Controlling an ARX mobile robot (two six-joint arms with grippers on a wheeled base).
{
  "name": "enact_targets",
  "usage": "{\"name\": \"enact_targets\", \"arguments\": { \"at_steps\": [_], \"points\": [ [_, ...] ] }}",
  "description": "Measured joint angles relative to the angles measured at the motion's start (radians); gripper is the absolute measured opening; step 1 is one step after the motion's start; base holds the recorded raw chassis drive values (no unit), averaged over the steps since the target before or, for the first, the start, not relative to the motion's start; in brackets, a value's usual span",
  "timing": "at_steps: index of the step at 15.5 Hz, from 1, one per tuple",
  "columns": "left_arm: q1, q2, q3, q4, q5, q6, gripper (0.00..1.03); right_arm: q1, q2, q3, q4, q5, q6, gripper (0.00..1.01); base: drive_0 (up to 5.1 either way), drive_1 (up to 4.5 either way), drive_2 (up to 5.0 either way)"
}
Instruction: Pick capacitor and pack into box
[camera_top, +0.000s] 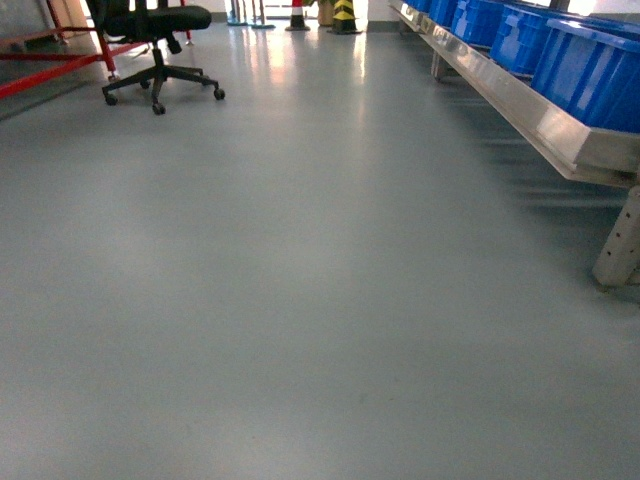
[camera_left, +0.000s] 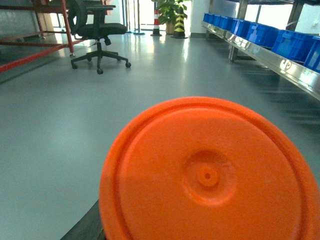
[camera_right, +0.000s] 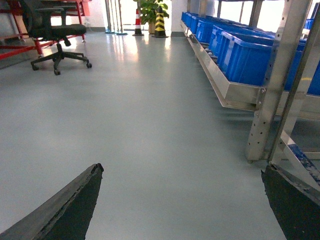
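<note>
Closest to the left wrist camera is the capacitor (camera_left: 207, 175), an orange-red round piece with a raised rim and a small nub at its centre. It fills the lower half of that view and hangs above the floor (camera_top: 300, 300). The left gripper (camera_left: 205, 212) appears clamped on it: one dark finger (camera_left: 82, 227) shows at the lower left, touching the piece's edge, and the other finger is hidden behind the piece

The right gripper (camera_right: 181, 172) is spread wide, with one dark finger at the lower left of its wrist view and the other at the lower right. Only grey floor shows between them

The floor is smooth, grey and glossy, with light reflecting off it farther away. A metal rack (camera_top: 540, 125) runs along the right side, sloping away into the distance. A row of blue bins (camera_top: 560, 50) sits on it, touching one another. In the right wrist view a perforated upright (camera_right: 272, 90) of the rack stands near the right finger

At the far left stands a black chair (camera_top: 160, 40) on castors, just beside a red frame (camera_top: 60, 60). At the far end of the room stand a red-and-white cone (camera_top: 297, 15) and a black-and-yellow striped post (camera_top: 344, 15), near each other. A green plant (camera_left: 170, 10) rises behind them in the left wrist view
</note>
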Motion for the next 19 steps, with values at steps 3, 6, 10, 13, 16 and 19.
{"name": "enact_targets", "arguments": {
  "at_steps": [3,6,10,13,16,19],
  "points": [
    [0.0,0.0,0.0,0.0,0.0,0.0,0.44,0.0,0.0,0.0,0.003,0.0,0.0,0.98,-5.1,2.37,2.4],
    [0.0,0.0,0.0,0.0,0.0,0.0,0.44,0.0,0.0,0.0,0.0,0.0,0.0,0.98,-5.0,2.38,2.4],
    [0.0,0.0,0.0,0.005,0.001,0.0,0.44,0.0,0.0,0.0,-0.001,0.0,0.0,0.98,-4.9,2.45,2.5],
    [0.0,0.0,0.0,0.0,0.0,0.0,0.44,0.0,0.0,0.0,0.0,0.0,0.0,0.98,-4.9,2.47,2.5],
    [0.0,0.0,0.0,0.002,0.0,0.0,0.44,0.0,0.0,0.0,0.003,0.0,0.0,0.98,-4.9,2.47,2.5],
    [0.0,0.0,0.0,0.0,0.0,0.0,0.44,0.0,0.0,0.0,0.001,0.0,0.0,0.98,-5.0,2.38,2.4]
  ]
}}
